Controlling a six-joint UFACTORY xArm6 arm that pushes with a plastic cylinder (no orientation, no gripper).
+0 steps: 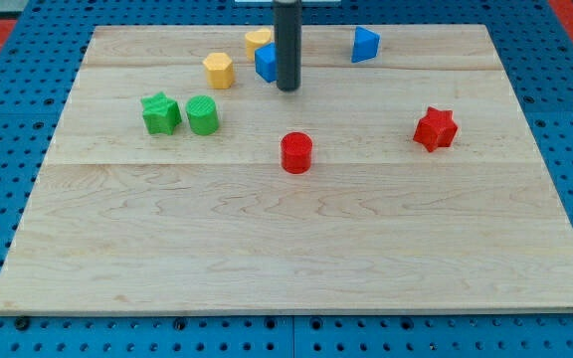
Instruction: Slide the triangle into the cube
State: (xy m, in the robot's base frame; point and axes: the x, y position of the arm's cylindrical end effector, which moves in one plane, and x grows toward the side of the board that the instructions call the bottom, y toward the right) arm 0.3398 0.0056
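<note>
A blue triangle block point(365, 44) lies near the view's top, right of centre. A blue cube point(266, 63) lies near the top centre, partly hidden behind my rod. My tip point(286, 88) rests on the board just right of and below the blue cube, touching or nearly touching it. The blue triangle is well to the right of my tip and a little higher in the view.
A yellow block point(258, 40) sits just above the blue cube, another yellow block point(219, 70) to its left. A green star point(160, 112) and green cylinder point(203, 115) lie at left. A red cylinder point(296, 152) is at centre, a red star point(435, 128) at right.
</note>
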